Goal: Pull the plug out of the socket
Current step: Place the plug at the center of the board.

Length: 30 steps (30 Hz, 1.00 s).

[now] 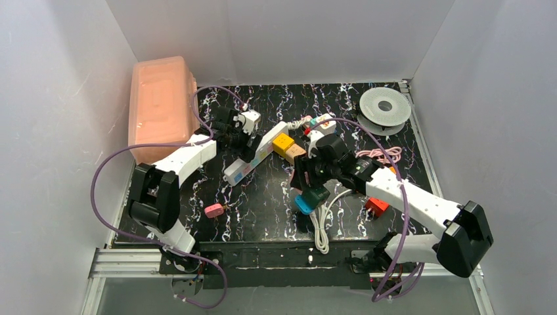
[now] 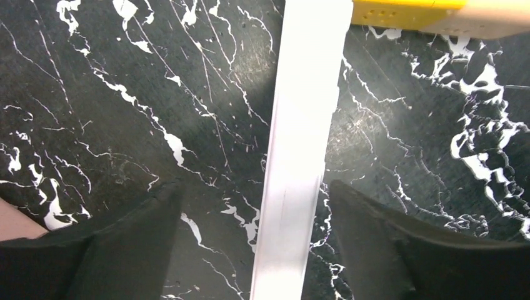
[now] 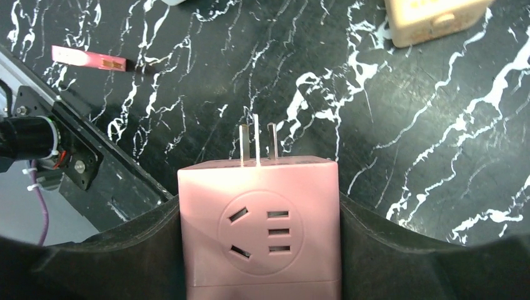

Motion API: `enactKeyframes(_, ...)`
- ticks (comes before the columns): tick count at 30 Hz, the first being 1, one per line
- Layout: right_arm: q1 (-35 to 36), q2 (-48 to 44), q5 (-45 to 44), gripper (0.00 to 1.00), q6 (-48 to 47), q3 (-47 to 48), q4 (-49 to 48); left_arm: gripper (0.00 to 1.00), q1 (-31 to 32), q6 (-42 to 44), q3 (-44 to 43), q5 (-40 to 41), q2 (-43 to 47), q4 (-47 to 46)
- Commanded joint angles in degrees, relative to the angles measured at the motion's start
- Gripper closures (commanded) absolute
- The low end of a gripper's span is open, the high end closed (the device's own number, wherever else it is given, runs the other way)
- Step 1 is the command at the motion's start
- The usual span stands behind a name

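Nearest, at centre-right, the right gripper [image 3: 259, 215] has its jaws clamped on the sides of the pink cube plug [image 3: 259, 262]. Its 3 prongs [image 3: 256, 140] hang bare above the desk [image 3: 437, 125], so the pull looks done, and the sound move is to carry the plug level and straight away from the socket, then set it on bare desk. Farther in and to the left, the socket [image 1: 255, 155] lies diagonally at mid-desk with the left gripper [image 2: 250, 197] over it, jaws spread astride it without pinching; closing them would pin it against dragging. At the far left sits a lidded pink bin [image 1: 161, 105], contents hidden.
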<state>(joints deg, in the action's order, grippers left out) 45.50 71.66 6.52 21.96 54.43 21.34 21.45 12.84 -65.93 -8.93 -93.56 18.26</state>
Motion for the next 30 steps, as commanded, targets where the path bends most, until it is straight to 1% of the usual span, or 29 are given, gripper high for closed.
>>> enactKeyframes(1,-0.1,-5.7,-3.3,0.99,2.6,-0.5,-4.5,0.07,-0.4,0.7,-2.4,-2.9,2.9,-2.1)
enactKeyframes(3,-0.1,-6.9,-5.9,0.99,2.6,-0.2,-3.9,0.02,-0.4,0.4,-3.5,-3.5,4.8,-0.3)
enactKeyframes(6,-0.1,-8.7,-9.6,0.99,2.5,0.7,-3.3,0.02,-0.4,-0.1,-5.2,-6.1,8.9,3.0)
enactKeyframes(10,-0.2,-11.2,-11.0,0.99,3.7,1.1,-5.4,0.02,-0.4,-0.4,-7.8,-9.8,17.2,7.9)
enactKeyframes(13,-0.2,-14.2,-9.7,0.99,4.0,-1.1,-12.0,0.02,-0.4,2.0,-7.5,-14.4,24.7,9.2)
enactKeyframes(15,-0.2,-17.0,-8.0,0.99,4.4,-5.0,-19.4,0.02,-0.1,3.6,-7.0,-17.8,29.5,9.5)
enactKeyframes(16,-0.3,-18.6,-7.2,0.99,5.0,-6.4,-25.0,0.02,0.0,4.2,-6.4,-19.7,31.5,9.2)
enactKeyframes(17,-0.3,-19.3,-7.0,0.99,5.8,-7.1,-27.3,0.02,0.3,4.9,-5.5,-21.5,33.8,8.6)
enactKeyframes(20,-0.3,-19.6,-3.1,0.99,6.9,-4.9,-28.6,0.02,2.2,8.1,-1.3,-24.7,39.9,4.7)
enactKeyframes(23,-0.3,-18.2,1.9,0.99,8.5,-1.2,-28.5,0.02,8.5,17.2,2.4,-24.0,44.2,2.6)
enactKeyframes(25,-0.3,-17.1,4.6,0.99,10.0,1.1,-28.9,0.02,13.4,25.7,4.2,-23.2,46.7,2.6)
enactKeyframes(28,-0.3,-16.0,8.0,0.99,13.0,3.3,-31.4,0.02,19.2,38.7,6.7,-22.1,49.2,2.6)
enactKeyframes(30,-0.3,-15.3,10.1,0.99,14.9,4.2,-33.4,0.02,22.2,44.3,7.4,-21.0,49.9,2.6)
